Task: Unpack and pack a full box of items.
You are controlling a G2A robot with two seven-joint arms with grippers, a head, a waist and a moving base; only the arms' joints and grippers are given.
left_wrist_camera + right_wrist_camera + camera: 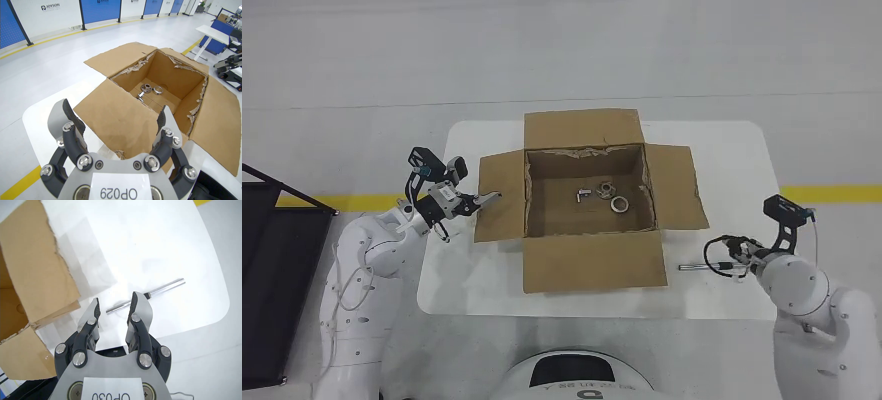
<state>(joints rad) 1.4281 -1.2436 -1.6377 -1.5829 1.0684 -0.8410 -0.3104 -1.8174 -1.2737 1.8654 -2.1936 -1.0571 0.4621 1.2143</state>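
An open cardboard box (pixel 590 242) with all flaps spread stands mid-table. On its floor lie a metal flange (pixel 146 87), a metal ring (pixel 157 90) and a small bracket (pixel 140 95); the ring (pixel 620 204) also shows from above. My left gripper (pixel 115 110) is open, hovering over the box's left flap (pixel 500 197). A metal rod (pixel 149 294) lies on the table right of the box, also seen as the rod (pixel 692 267) from above. My right gripper (pixel 115 303) is open just above the rod, nothing between its fingers.
The white table (pixel 722 160) has bare room to the right of the box. A black rack (pixel 272 270) stands off the table's left side. The box's front flap (pixel 594 262) covers the near table edge area.
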